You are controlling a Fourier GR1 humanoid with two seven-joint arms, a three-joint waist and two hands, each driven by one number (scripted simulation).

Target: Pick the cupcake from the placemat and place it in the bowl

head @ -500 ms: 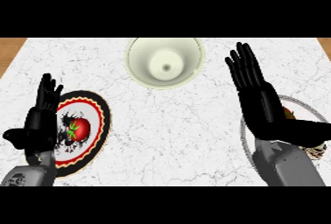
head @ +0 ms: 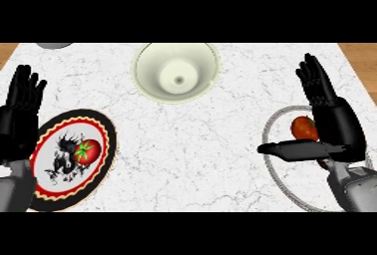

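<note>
Cupcake (head: 304,128) sat on our oval placemat (head: 274,130), just beside our right hand (head: 335,122), whose fingers were spread straight. Bowl (head: 177,70) stood well apart; our left hand (head: 18,117) rested flat-fingered.

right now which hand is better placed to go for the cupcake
Right. The right hand is open directly beside the cupcake on the placemat, thumb over it. The left hand rests open at the far left, by the plate.

bright, even light; faint shadows
</note>
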